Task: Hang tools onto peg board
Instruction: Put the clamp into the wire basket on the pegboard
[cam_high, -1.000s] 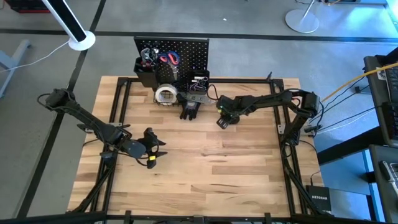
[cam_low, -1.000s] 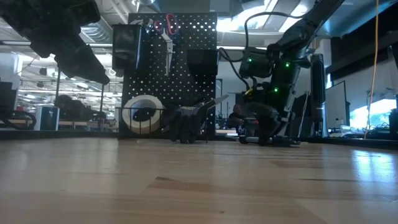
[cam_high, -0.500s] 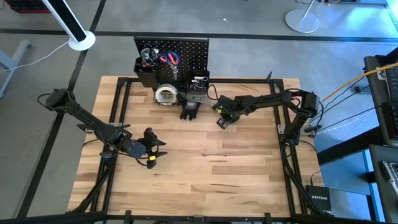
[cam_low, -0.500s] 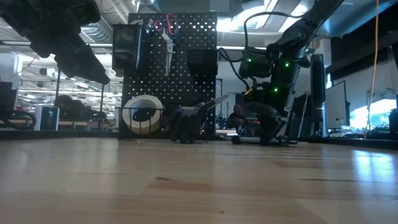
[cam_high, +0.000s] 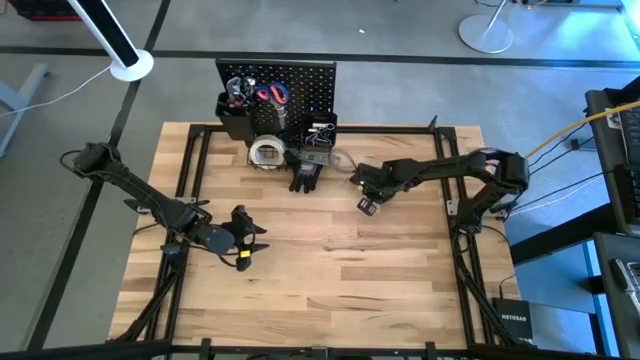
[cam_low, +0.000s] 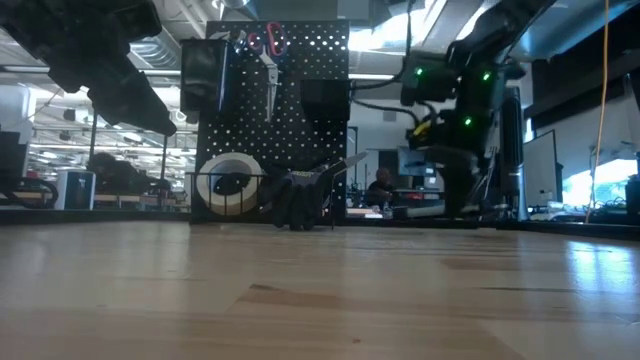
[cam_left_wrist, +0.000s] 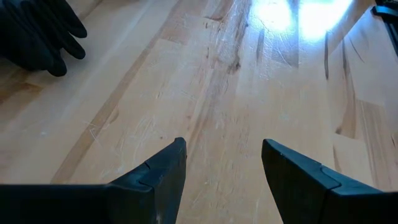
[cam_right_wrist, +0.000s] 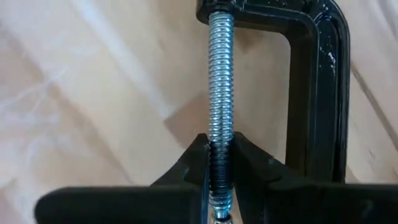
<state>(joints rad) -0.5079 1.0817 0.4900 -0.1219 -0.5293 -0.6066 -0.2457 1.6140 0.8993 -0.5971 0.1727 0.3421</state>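
The right gripper (cam_right_wrist: 221, 163), near the bench's far edge beside the peg board (cam_high: 300, 85), clamps the C-clamp (cam_right_wrist: 323, 87) by its screw for hanging. The left gripper (cam_left_wrist: 221, 165) waits open near the left edge.

- The right arm reaches in from the right edge of the bench toward its middle, elbow bent, wrist lit by green lamps.
- The right claw (cam_high: 366, 205) points down, its fingers (cam_right_wrist: 198, 163) pinched together on the threaded screw of a black C-clamp (cam_right_wrist: 311, 74).
- The left arm stretches from the left edge; the left claw (cam_high: 243, 258) hovers with its fingers (cam_left_wrist: 163, 174) apart, holding nothing.
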